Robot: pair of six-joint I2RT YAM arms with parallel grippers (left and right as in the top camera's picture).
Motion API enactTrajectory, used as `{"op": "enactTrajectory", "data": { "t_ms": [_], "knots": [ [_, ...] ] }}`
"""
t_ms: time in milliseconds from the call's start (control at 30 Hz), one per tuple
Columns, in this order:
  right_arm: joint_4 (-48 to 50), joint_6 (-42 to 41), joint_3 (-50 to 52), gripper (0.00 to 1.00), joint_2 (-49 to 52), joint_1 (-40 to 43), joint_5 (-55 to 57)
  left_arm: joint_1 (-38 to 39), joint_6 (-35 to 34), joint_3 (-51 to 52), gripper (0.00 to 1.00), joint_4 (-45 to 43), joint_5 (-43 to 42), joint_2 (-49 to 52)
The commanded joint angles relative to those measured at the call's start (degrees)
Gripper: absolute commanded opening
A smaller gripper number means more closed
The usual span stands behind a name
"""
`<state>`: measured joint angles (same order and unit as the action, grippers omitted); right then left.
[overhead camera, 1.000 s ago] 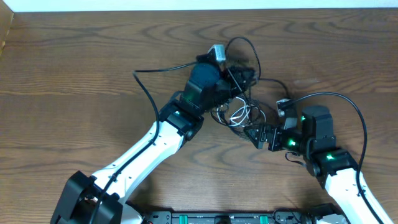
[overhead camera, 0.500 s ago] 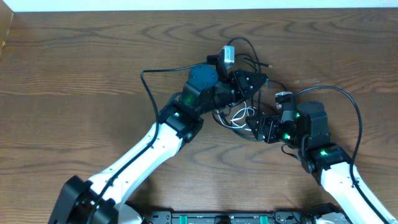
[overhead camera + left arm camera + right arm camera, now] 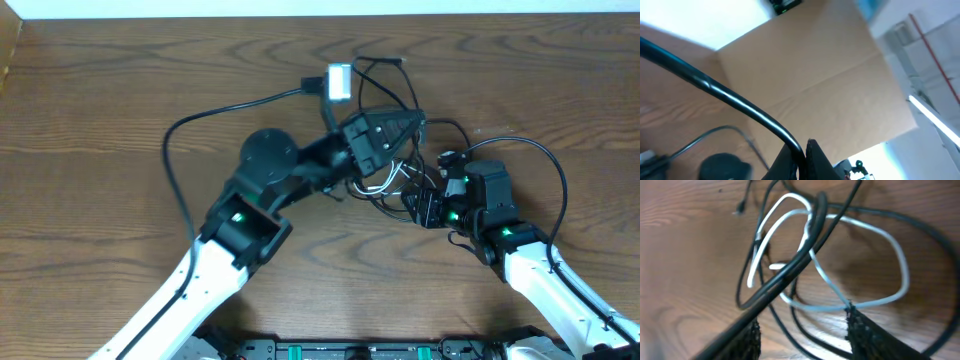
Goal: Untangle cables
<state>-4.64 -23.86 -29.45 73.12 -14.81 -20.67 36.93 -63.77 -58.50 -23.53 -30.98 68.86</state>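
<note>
Here, jaws parted, the right gripper (image 3: 802, 320) straddles the white cable (image 3: 890, 245), seemingly looped with the black cable (image 3: 790, 272), on the table (image 3: 100, 120) by the left gripper (image 3: 385, 130), its grip unreadable; closing on one strand and pulling gently apart looks wisest.

Smooth, faintly glossy plastic-sheathed cables (image 3: 903, 272) lie on a matt, grained wooden table (image 3: 100, 100).

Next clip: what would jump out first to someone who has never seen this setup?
First, the knot of cables at the middle of the table, white loops threaded through black. Both arms meet there: the left gripper just above the knot in the overhead view, the right gripper at its right edge. The right wrist view shows the white cable crossed by a black cord between spread fingers.
</note>
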Motion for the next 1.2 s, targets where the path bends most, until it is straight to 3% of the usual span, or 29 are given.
{"op": "enactTrajectory", "data": {
  "t_ms": [0,267,433,567,600,733,800,833,867,967,1033,1167],
  "knots": [
    [0.09,0.13,0.33,0.59,0.28,-0.24,4.9,-2.32,2.27,-0.74,0.08,-1.07,0.13,-5.49],
    [-2.27,0.09,0.33,0.64,0.31,-0.24,8.52,-13.03,2.25,-0.74,0.08,-1.07,0.11,-14.4],
    [-3.04,-2.21,0.33,0.88,0.28,-0.24,5.51,-16.13,2.29,-0.74,0.08,-1.05,0.11,-14.64],
    [0.07,-2.21,0.31,0.94,0.15,0.24,-5.01,-18.67,4.26,-0.74,0.08,-1.09,0.17,-14.64],
    [2.34,-2.19,0.31,0.99,-0.04,0.74,-10.12,-19.28,4.9,-0.74,0.08,-1.46,0.42,-14.64],
    [14.8,-2.64,0.31,0.99,-0.39,1.79,-32.68,-22.1,5.01,-0.74,0.08,-3.37,2.01,-14.64],
    [17.35,-8.55,0.31,0.99,-0.37,1.7,-35.19,-22.75,5.01,-0.72,0.08,-4.44,2.19,-14.64],
    [17.31,-17.07,0.31,0.98,-0.37,1.46,-34.95,-22.95,5.01,-0.72,0.08,-4.96,3.3,-14.64],
    [17.14,-20.22,0.31,0.97,-0.35,1.22,-34.97,-22.95,5.01,-0.74,0.08,-4.98,4.2,-14.64],
    [14.38,-32.81,0.31,0.88,-0.35,0.07,-34.97,-22.95,4.55,-0.74,0.08,-4.94,9.09,-14.67],
    [12.59,-40.52,0.31,0.88,-0.35,-0.33,-34.97,-22.95,4.59,-0.72,0.08,-5.11,12.09,-14.69],
    [11.67,-57.48,0.31,0.85,-0.35,-1.07,-33.46,-22.93,4.59,-0.74,0.08,-7.3,12.39,-14.71]
  ]
}}
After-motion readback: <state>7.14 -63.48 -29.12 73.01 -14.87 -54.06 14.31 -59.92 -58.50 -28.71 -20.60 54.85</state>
